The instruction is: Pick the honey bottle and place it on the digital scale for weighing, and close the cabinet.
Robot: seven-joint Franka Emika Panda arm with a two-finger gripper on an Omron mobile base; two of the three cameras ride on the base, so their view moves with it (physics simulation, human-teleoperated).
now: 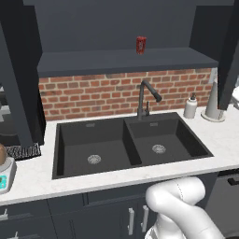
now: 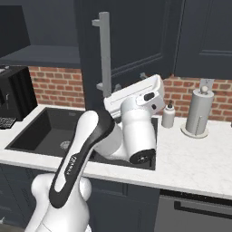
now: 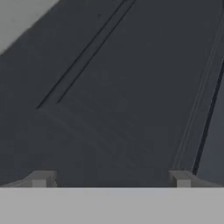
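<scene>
From the left base view, the honey bottle [image 1: 1, 154] already sits on the digital scale [image 1: 5, 176] at the counter's left edge, so only closing remains. In the right base view, the open cabinet door [image 2: 131, 41] swings out over the sink [image 2: 41, 131]. In the hand view, the gripper [image 3: 110, 179] faces the door panel close up, fingers spread wide and holding nothing, likely to push it.

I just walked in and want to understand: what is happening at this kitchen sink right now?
The white robot arm reaches up to a door of the dark navy upper wall cabinet, near its long silver bar handle. Its gripper is open and empty, facing the door panel. The amber-brown honey bottle already sits on the small white digital scale. The cabinet is open, with a red can on its shelf, so closing remains.
</scene>
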